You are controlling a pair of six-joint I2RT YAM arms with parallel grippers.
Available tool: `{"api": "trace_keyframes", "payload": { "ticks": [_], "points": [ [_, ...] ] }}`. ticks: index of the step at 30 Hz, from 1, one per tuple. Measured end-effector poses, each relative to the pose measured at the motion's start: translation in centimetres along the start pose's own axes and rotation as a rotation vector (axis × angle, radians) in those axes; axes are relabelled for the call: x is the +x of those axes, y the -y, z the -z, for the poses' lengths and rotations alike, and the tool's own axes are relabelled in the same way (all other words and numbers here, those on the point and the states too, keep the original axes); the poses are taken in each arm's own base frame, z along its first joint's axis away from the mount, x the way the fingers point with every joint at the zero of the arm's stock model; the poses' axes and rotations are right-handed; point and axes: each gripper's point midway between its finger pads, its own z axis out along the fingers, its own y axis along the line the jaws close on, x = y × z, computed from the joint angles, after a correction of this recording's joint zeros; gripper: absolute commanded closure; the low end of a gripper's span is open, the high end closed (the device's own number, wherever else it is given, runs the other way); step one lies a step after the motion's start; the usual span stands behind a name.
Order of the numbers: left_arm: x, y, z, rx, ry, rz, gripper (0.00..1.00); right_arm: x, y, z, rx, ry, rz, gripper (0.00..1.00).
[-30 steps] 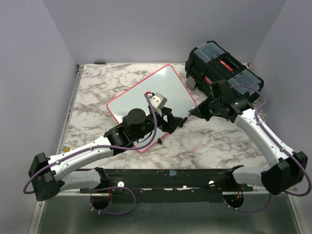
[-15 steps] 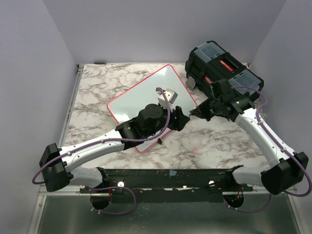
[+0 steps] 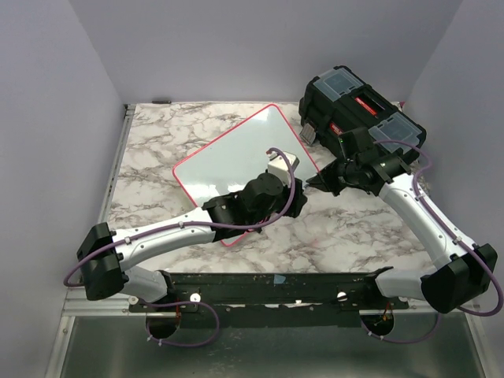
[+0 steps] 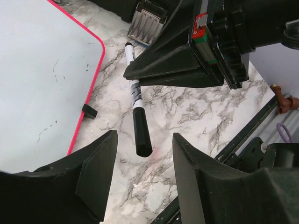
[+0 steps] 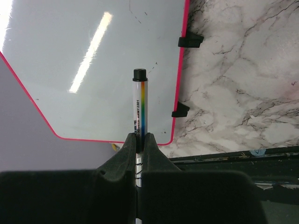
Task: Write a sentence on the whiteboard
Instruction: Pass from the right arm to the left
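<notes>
The whiteboard (image 3: 236, 157) lies tilted on the marble table, white with a red-pink rim; it also shows in the left wrist view (image 4: 42, 84) and the right wrist view (image 5: 93, 65). No sentence shows on it, only faint specks. My right gripper (image 3: 316, 181) (image 5: 138, 136) is shut on a white marker (image 5: 140, 107), held above the table beside the board's right edge. The marker's black cap (image 4: 141, 133) points at my left gripper (image 3: 302, 201) (image 4: 144, 161). That gripper is open, its fingers on either side of the cap's end and not touching it.
A black toolbox (image 3: 358, 106) with red latches stands at the back right, just behind my right arm. Small black clips (image 5: 190, 40) (image 4: 89, 110) stick out from the board's right rim. The black front rail (image 3: 276, 283) runs along the near edge.
My left arm has moved a little to the right, towards the marker, and its jaws have narrowed somewhat. The right arm and marker have not moved.
</notes>
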Motion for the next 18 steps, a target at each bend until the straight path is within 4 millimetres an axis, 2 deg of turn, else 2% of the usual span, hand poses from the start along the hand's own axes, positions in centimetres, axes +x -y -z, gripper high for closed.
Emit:
{"api": "trace_keyframes", "payload": {
  "ticks": [8,14,18],
  "points": [
    [0.15,0.23,-0.36,-0.018,-0.005,-0.017,0.61,0.08,-0.02,0.02,-0.001,-0.005,0.0,0.99],
    [0.09,0.12,-0.38,-0.024,-0.002,-0.02,0.66,0.12,-0.03,0.03,-0.002,-0.007,0.0,0.99],
    [0.07,0.1,-0.45,-0.025,0.0,-0.02,0.78,0.13,-0.03,0.03,-0.002,-0.007,0.0,0.99]
  ]
}}
